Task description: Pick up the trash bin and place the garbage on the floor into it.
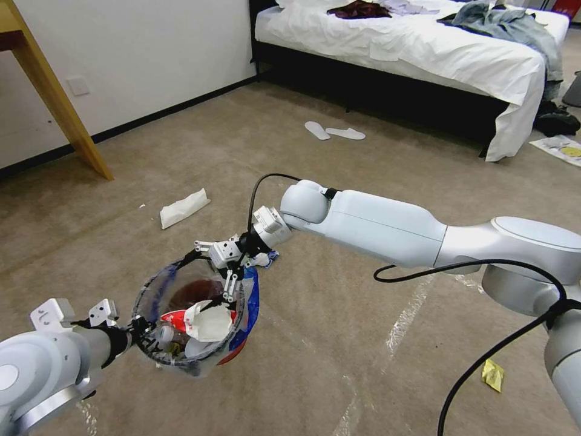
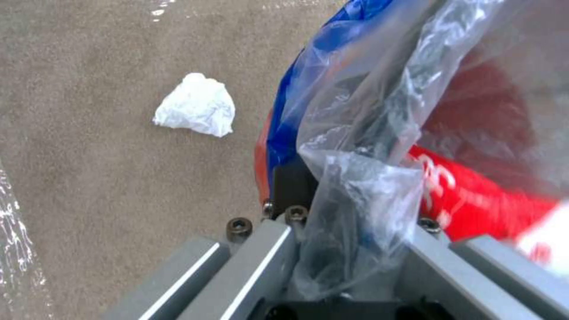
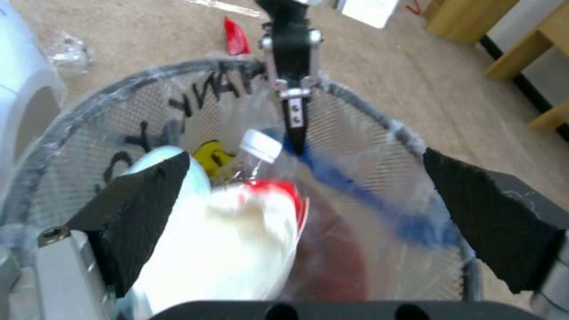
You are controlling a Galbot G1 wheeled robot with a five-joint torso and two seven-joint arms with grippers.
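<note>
My left gripper is shut on the near rim of the trash bin and holds it above the carpet, tilted. The bin's clear bag bunches between the left gripper fingers. Over the bin's mouth, my right gripper stands open with nothing between its pads. Inside the bin lie a white tissue, a red wrapper, a bottle and a yellow scrap. Garbage on the floor: a white tissue, a yellow scrap, a crumpled tissue, a red wrapper.
A bed with clothes on it stands at the back right, two white slippers before it. A wooden table leg slants down at the left wall. Papers lie by the bed's corner. Open carpet lies around the bin.
</note>
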